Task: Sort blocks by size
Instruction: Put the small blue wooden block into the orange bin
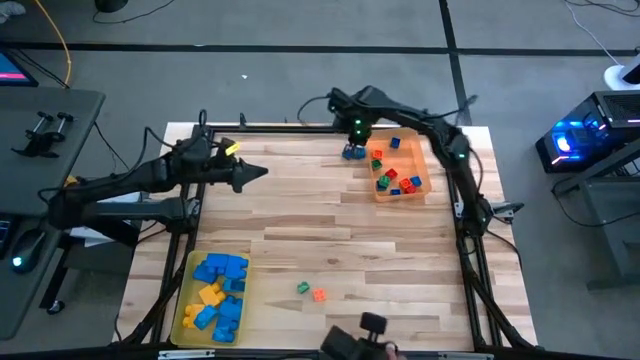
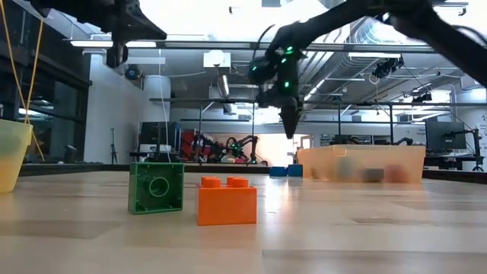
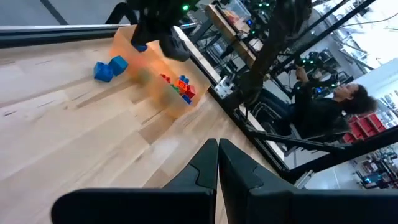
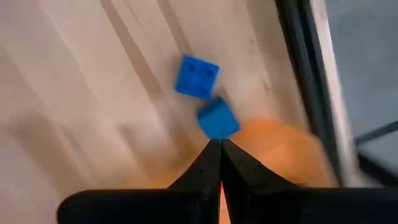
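Note:
Two blue blocks [image 1: 353, 152] lie on the table beside the orange tray [image 1: 428, 160], which holds several tiny blocks; in the right wrist view these are a studded blue block [image 4: 197, 76] and a blue cube [image 4: 217, 119]. My right gripper [image 2: 291, 131] hangs shut above them, pointing down and clear of them. My left gripper [image 1: 262, 172] is shut, raised over the table's left part, and holds nothing. A green block [image 2: 156, 188] and an orange block [image 2: 227, 200] rest on the table near the front edge. The yellow tray [image 1: 187, 300] holds larger blue and yellow blocks.
The orange tray [image 4: 280, 149] stands right next to the two blue blocks, near the far edge. The yellow tray sits at the near left corner. A black frame rail [image 1: 260, 128] rims the table. A person [image 3: 329, 99] sits beyond the table's right side.

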{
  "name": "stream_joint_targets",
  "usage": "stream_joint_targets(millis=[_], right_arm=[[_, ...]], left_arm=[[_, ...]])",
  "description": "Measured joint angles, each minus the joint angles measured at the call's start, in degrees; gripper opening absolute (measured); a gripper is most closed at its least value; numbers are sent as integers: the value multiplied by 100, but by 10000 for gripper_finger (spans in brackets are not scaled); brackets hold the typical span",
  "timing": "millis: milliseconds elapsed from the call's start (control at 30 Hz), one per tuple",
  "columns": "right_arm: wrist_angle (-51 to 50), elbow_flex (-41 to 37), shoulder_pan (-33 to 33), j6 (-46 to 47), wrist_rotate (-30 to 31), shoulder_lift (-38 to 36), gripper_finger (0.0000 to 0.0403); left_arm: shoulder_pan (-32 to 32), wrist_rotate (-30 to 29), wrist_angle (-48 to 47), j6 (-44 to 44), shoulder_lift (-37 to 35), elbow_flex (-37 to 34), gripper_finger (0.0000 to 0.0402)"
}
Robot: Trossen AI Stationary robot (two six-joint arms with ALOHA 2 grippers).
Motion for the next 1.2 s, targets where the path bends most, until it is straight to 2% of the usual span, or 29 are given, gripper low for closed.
stream_joint_targets(millis=[233,333,467,800,1067,1200], right_arm=[[-837,1073,80,-2004,958,985,0],[-917,1178,97,-2543,1256,1203,0],[-883,1098,126,-3231,1289,1286,0],[-616,970,128,-3497,1368,1470,0],[-780,970,133,-3480,1362,1561,0],[-702,970,174,-3498,1126,1561,0]], left_arm=[[-195,-141,119,-12,61,-22,0],[-239,-147,133,-11,59,-22,0],[-241,-148,132,-9,61,-22,0],[-239,-147,134,-2,61,-20,0],[-241,-145,110,0,60,-17,0],[-241,-143,106,0,60,-17,0]])
